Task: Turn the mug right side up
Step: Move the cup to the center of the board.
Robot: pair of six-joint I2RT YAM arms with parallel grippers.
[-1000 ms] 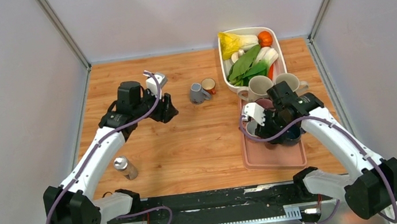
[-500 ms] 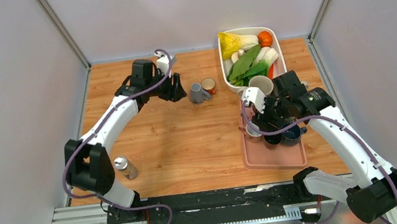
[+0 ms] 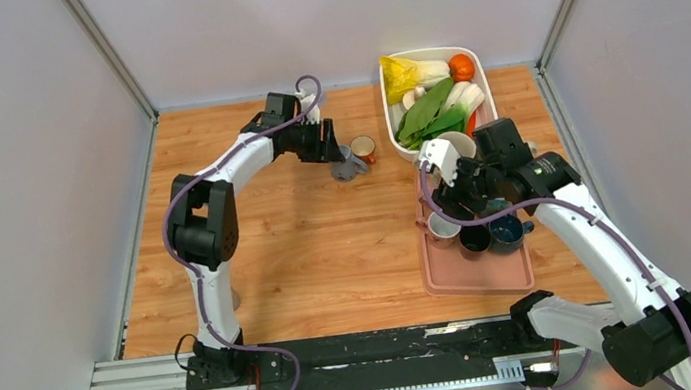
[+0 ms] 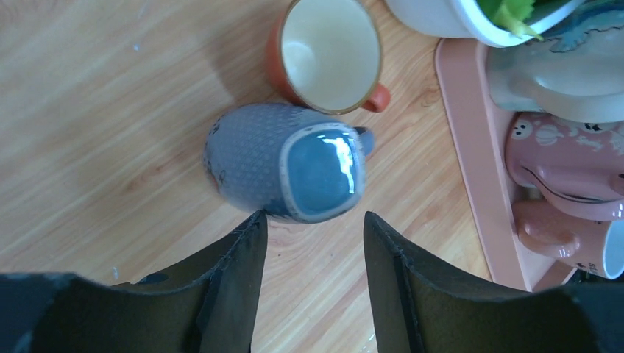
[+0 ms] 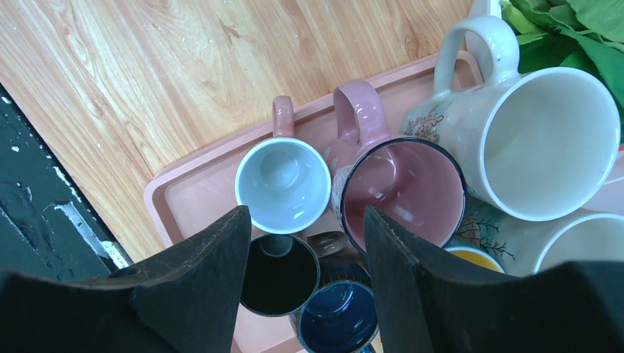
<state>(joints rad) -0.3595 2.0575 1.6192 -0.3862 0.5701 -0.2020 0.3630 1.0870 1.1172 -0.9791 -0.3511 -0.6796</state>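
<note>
Robot-manipulation laboratory cell, seen from above. The workspace is boxed in by plain grey panel walls (image 3: 19,198) joined with aluminium corner struts (image 3: 106,53), enclosing a bare wooden tabletop (image 3: 328,248). Two white-and-black robot arms, left arm (image 3: 218,176) and right arm (image 3: 594,238), are mounted on a black rail (image 3: 381,344) at the near edge and carry exposed purple cables (image 3: 182,191). The household items serve as staged props: a pink tray (image 3: 474,279) crowded with mugs (image 3: 482,227), a white tub (image 3: 424,52) of vegetables (image 3: 432,113), and an inverted grey-blue mug (image 3: 347,162) beside an orange cup (image 3: 363,148).
</note>
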